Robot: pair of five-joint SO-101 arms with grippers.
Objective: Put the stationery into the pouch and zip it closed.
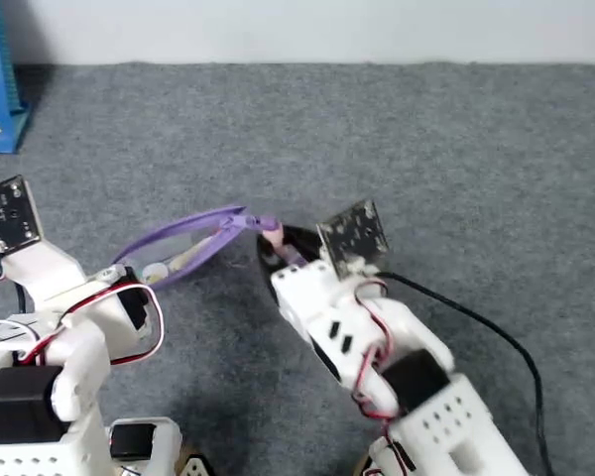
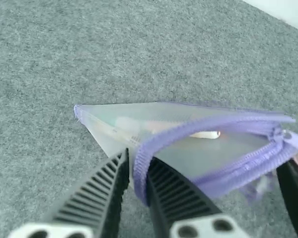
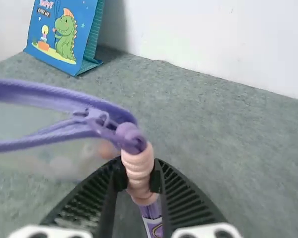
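High view: translucent purple-zipped pouch (image 1: 183, 238) lies lengthwise between left claw (image 2: 135, 166), pinching its rim, and right claw (image 3: 137, 182), pinching its pink ribbed pull (image 3: 135, 161).

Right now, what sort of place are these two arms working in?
Probably a home or hobby workspace rather than a factory: a grey carpet-like cover on the table, a plain white wall behind it, and a blue dinosaur gift bag standing at the side.

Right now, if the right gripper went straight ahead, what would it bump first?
Probably the purple pouch: its zipper end sits just beyond the pink pull that the right gripper pinches.
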